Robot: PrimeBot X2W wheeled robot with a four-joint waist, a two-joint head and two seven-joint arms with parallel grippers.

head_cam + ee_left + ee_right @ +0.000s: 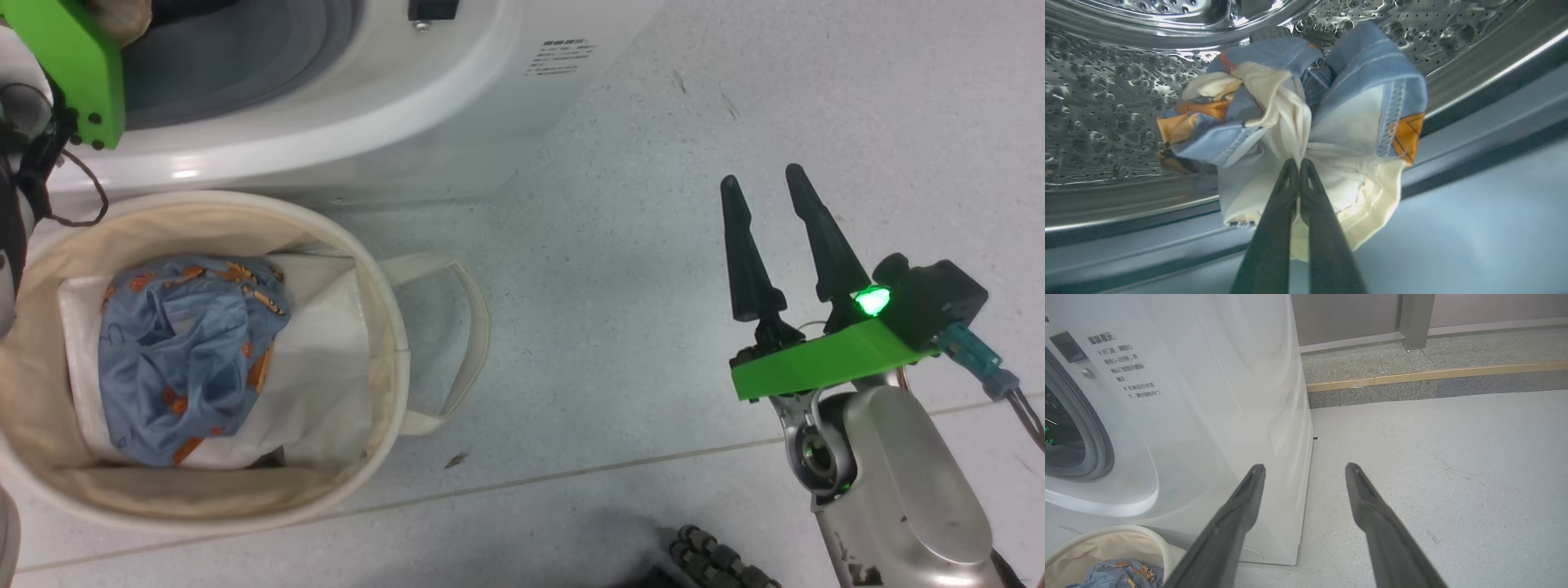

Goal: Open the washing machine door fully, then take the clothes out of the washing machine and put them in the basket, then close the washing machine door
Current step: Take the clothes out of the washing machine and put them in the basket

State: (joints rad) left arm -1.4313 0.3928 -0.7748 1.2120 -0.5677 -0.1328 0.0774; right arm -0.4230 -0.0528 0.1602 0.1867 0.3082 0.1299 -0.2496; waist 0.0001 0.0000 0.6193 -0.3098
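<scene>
Steel drum (1106, 102) around light-blue clothes (1372, 81) mid-frame, left jaws clenched on the cream fold, fingers (1274, 237) rising together from bottom centre. Lower right, right arm (898, 474) angles up-frame over floor (612, 245), jaws released. Basket (397, 343) lower left holds one garment (188, 359).

Right hand (761, 175): two long dark tapered fingers (747, 261), green mount plate (816, 367), glowing green light (872, 302), silver forearm (906, 474).

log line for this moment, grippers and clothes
left gripper: shut on drum garment inside drum | right gripper: open, empty, above floor | basket: basket garment inside | step: unloading
</scene>
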